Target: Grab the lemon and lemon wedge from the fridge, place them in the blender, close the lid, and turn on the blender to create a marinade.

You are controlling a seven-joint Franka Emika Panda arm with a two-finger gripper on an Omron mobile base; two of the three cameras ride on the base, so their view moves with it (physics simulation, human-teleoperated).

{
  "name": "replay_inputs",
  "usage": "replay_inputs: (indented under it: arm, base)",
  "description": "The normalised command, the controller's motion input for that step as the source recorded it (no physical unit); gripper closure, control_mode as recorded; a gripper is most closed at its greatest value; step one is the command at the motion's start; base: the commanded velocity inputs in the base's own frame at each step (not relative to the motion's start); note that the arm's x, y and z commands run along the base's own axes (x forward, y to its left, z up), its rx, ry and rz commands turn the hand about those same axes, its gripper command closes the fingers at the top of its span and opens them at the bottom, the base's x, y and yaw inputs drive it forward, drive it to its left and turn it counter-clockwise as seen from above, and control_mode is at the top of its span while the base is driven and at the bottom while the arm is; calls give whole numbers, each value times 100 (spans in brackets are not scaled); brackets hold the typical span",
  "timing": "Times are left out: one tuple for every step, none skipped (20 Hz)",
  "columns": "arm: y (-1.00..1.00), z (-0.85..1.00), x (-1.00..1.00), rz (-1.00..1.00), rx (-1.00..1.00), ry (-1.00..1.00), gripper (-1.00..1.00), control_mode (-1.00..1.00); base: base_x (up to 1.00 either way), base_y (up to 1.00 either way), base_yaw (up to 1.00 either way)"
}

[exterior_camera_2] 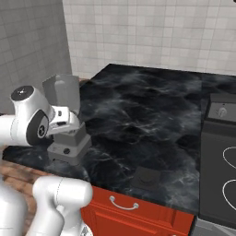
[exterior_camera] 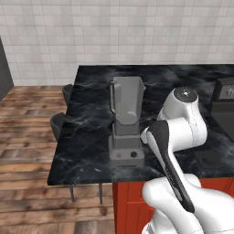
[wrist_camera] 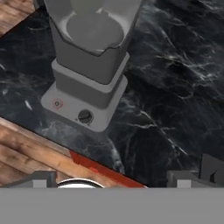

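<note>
We see the blender (exterior_camera: 126, 123) standing near the front left corner of the black marble counter (exterior_camera: 91, 137), its jug open at the top and, looking down in the hand view, holding no fruit that we can make out. We judge the task is barely begun: lemon and wedge are not yet in the jug, the lid (exterior_camera_2: 146, 177) lies flat near the counter's front edge, right of the blender and well apart from it, and the red button (wrist_camera: 57, 103) looks untouched. Our gripper (wrist_camera: 111, 177) hangs over the counter's front edge with its fingers spread wide and nothing between them. Further right sits a dark stove (exterior_camera_2: 219, 161). Red cabinets (exterior_camera_2: 133, 212) sit below, a wood floor (exterior_camera: 27, 132) lies left, and white tiles (exterior_camera: 114, 32) back the counter.
</note>
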Motion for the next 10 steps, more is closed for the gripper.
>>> replay_inputs:
  arm:
    - [-2,-53,0,0,-1,0,-100,-100]
    - [0,-44,0,0,0,0,-100,-100]
    - [0,-23,0,0,0,0,-100,-100]
    - [0,-22,0,0,0,0,-100,-100]
    - [0,-14,0,0,0,5,-100,-100]
    - [-16,-11,0,0,1,0,-100,-100]
    - [-20,-19,0,0,0,0,-100,-100]
    - [-19,-19,0,0,0,0,-100,-100]
    - [-19,-16,0,0,0,0,-100,-100]
    - [-16,-16,-4,0,0,0,-100,-100]
  base:
    - [0,0,0]
    - [0,0,0]
    - [0,0,0]
    - [0,0,0]
    - [0,0,0]
    - [0,0,0]
    - [0,0,0]
    - [0,0,0]
    - [0,0,0]
    - [0,0,0]
